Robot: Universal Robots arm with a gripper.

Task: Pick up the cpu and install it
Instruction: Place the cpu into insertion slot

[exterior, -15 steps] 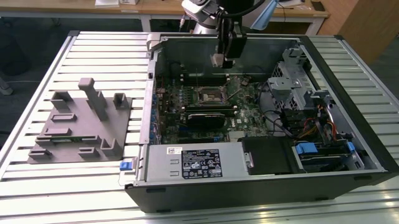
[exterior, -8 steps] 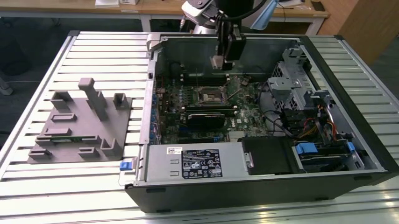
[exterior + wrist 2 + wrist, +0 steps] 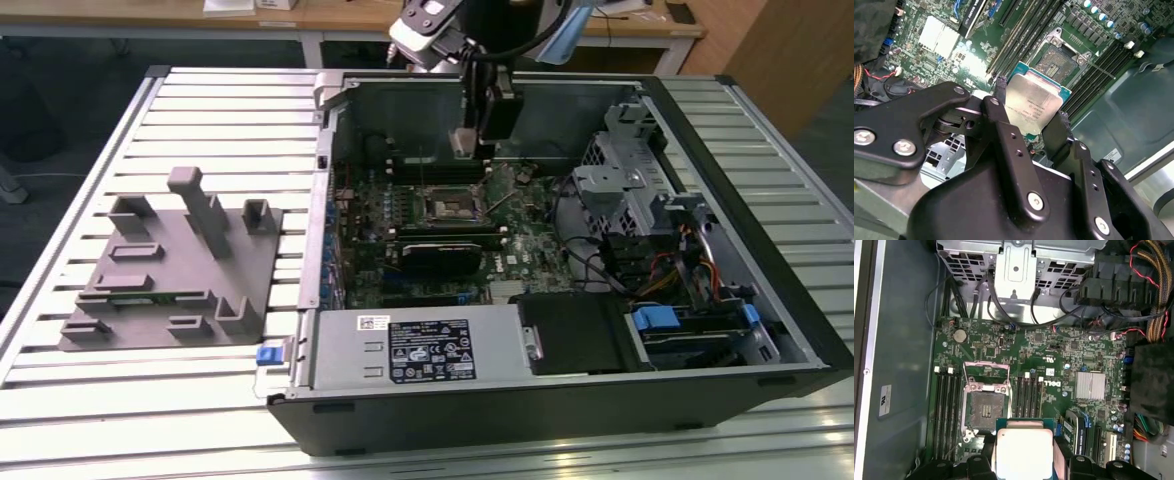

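Clearance is the first worry in the exterior view: the gripper hangs inside the open computer case, above the motherboard and a little toward the rear wall from the bare socket. The grey fixture block stands well apart on the slatted table, at the exterior view's left. A descent off line could, I judge, strike the case wall or the parts crowded around the socket.

In the second wrist view the cpu is pinched by opposite edges between the two black fingers, its silver lid toward the camera, in the air and not seated. The socket lies open beyond it. The hold is on thin edges only, so a slight slip or a nudge against anything could twist the chip or let it fall onto the socket's contacts.

In the first wrist view the cpu sits just beside the socket rather than over it, offset toward the memory slots. The load frame looks folded back. Lowered from this offset, a corner would likely land on the socket rim or the slots. A tilted or wrongly turned chip could bend the contacts. Its corner mark is too small to check.
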